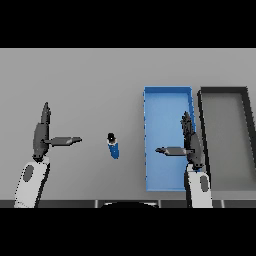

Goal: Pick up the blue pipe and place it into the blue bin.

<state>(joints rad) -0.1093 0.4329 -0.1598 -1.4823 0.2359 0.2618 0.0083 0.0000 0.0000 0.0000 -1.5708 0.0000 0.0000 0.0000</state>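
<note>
Both hands clear of blue pipe (113, 145).

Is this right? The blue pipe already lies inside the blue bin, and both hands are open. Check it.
Not quite. In the head view the blue pipe lies on the grey table, left of the blue bin, not inside it. The left hand and right hand are open, as stated.
</note>
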